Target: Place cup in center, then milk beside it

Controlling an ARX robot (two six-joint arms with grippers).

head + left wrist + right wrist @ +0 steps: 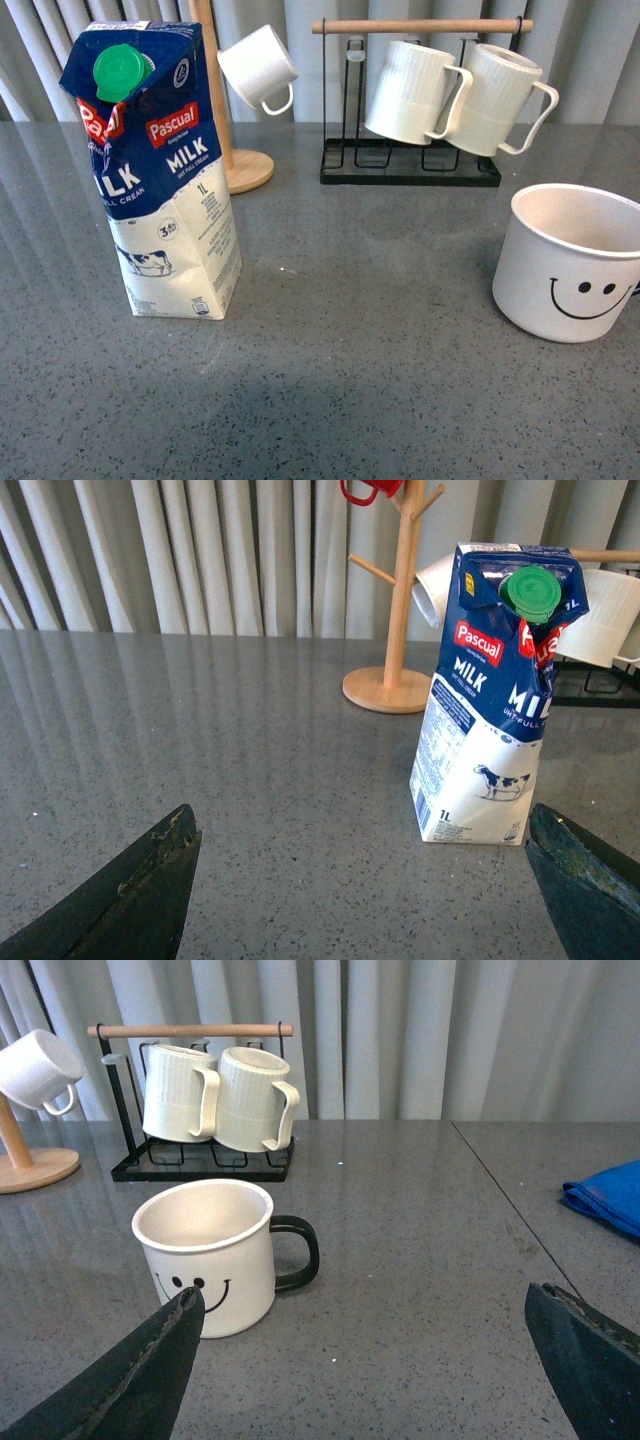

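The front view shows neither arm, only the Pascual milk carton upright toward the left edge of the speckled grey tabletop and the smiley-face cup toward its right edge, well apart from the carton and cut by the frame. The right wrist view adds the cup's black handle and a blue cloth lying apart from it. The left wrist view adds a red cup atop the wooden mug tree. The left gripper and right gripper are both spread wide and empty. Along the far edge, before pale curtains, a small white cup hangs on the tree and two ribbed mugs hang on a black rack.
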